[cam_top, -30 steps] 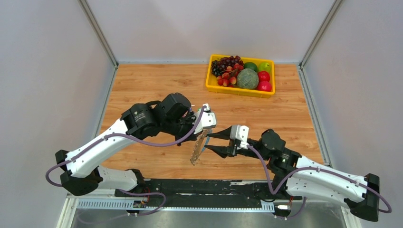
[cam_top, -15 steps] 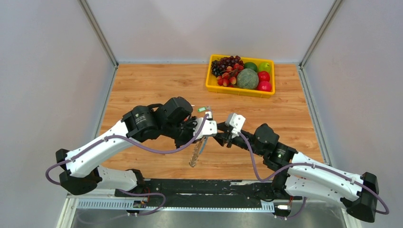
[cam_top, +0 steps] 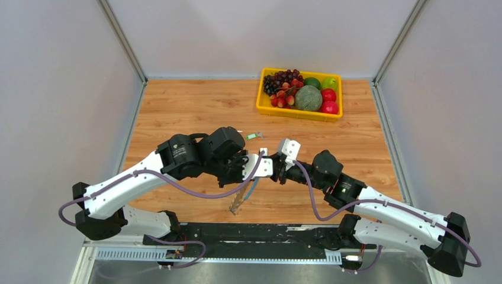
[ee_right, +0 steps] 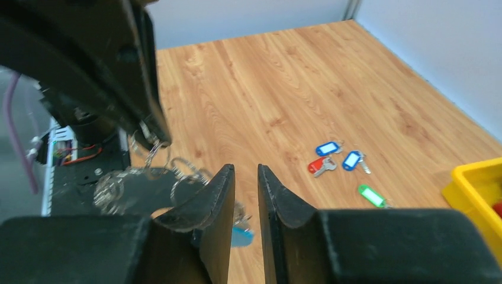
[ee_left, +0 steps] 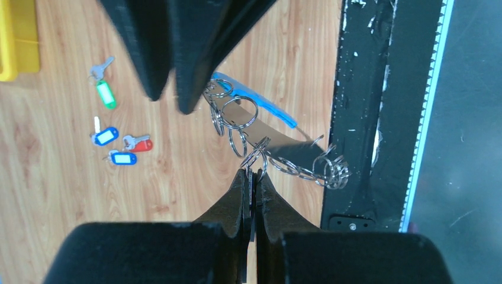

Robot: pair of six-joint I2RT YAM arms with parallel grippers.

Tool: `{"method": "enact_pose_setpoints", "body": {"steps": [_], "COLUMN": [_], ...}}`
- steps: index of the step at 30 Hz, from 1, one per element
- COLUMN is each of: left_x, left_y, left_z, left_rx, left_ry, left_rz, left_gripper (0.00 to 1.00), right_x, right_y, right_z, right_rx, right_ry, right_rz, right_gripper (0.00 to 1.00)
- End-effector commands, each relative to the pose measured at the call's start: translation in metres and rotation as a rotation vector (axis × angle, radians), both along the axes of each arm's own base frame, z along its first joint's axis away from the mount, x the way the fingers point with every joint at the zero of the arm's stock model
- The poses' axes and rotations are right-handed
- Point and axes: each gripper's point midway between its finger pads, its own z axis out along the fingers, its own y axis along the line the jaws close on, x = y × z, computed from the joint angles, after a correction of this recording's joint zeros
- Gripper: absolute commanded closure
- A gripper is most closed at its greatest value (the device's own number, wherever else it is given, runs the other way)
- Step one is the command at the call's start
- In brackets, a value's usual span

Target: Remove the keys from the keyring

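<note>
The wood-grain laminate tabletop carries two white-and-black arms that meet near its front edge, the left arm and the right arm. A yellow plastic crate of fruit stands at the far side, with a netted green melon, dark grapes and glossy red and green fruit inside.

The thin grey keyring has a light-blue section and is strung with small shiny steel split rings. It hangs above the tabletop between the arms, just behind the black front rail. The left gripper has its tapered black fingers pressed together on one of those split rings. The right gripper is just beside it, close to the blue section. Its fingers stand a narrow gap apart, with bare wood showing through.

The keys lie flat on the tabletop, well apart from the keyring. They are small metal keys with rectangular plastic tags: green, blue, red and a second blue.
</note>
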Motion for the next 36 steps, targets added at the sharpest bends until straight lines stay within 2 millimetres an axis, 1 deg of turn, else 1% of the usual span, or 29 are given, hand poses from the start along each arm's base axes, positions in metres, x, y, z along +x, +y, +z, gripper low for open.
{"method": "enact_pose_setpoints", "body": {"steps": [1,4,7,13,16,20,28,33,36], "left_x": [0.011,0.012,0.014,0.015,0.010,0.005,0.006,0.002,0.001], "left_y": [-0.005,-0.005,-0.004,-0.004,-0.007,-0.010,-0.013,-0.014,-0.014], "left_z": [0.034,0.038,0.036,0.034,0.032,0.029,0.025,0.025,0.027], "left_rx": [-0.134,-0.162,-0.150,-0.140,-0.146,-0.151,-0.153,-0.170,-0.178], "left_ry": [-0.128,-0.157,-0.165,-0.175,-0.167,-0.160,-0.191,-0.194,-0.201], "left_rz": [-0.012,-0.020,-0.022,-0.037,-0.080,-0.127,-0.166,-0.194,-0.200], "left_gripper": [1.00,1.00,1.00,1.00,1.00,1.00,1.00,1.00,1.00], "right_x": [-0.023,-0.035,-0.041,-0.047,-0.047,-0.044,-0.041,-0.047,-0.049], "right_y": [0.004,0.004,0.001,-0.009,-0.012,-0.008,0.007,0.012,0.014], "right_z": [-0.004,-0.006,-0.005,0.005,0.012,0.016,0.023,0.030,0.031], "right_rx": [0.030,0.036,0.043,0.072,0.085,0.075,0.056,0.069,0.071], "right_ry": [0.033,0.041,0.036,0.009,-0.015,-0.027,-0.037,-0.047,-0.043], "right_rz": [0.121,0.175,0.196,0.197,0.191,0.191,0.231,0.275,0.293], "right_gripper": [0.76,0.76,0.76,0.75,0.74,0.74,0.75,0.74,0.73]}}
